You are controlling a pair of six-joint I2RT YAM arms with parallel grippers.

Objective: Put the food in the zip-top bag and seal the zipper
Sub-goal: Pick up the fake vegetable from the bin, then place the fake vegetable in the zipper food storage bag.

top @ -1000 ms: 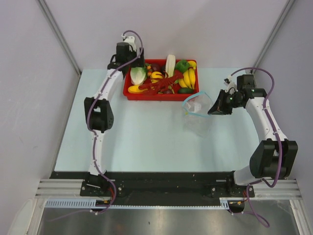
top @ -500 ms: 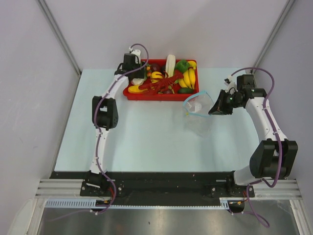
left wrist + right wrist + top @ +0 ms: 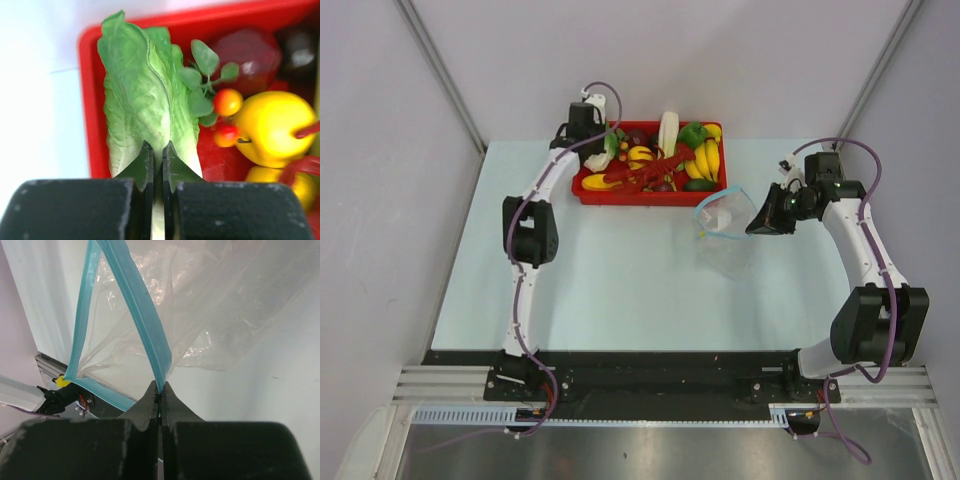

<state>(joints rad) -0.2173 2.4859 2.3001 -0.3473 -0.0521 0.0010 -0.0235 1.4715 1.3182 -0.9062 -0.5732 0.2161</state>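
The green-and-white leafy cabbage is pinched at its pale stem end by my left gripper, which is shut on it over the left end of the red tray. In the top view that gripper is at the tray's far left corner. A yellow fruit and a dark purple piece lie beside the cabbage. My right gripper is shut on the blue zipper of the clear zip-top bag. It holds the bag's mouth open to the right of the tray.
The red tray at the table's back also holds bananas, a green pepper, a white vegetable and a red piece. Small red and orange tomatoes lie against the cabbage. Grey walls stand on both sides.
My left gripper came down over the cabbage in the tray and closed on its stem end. The right arm and the bag stayed where they were.
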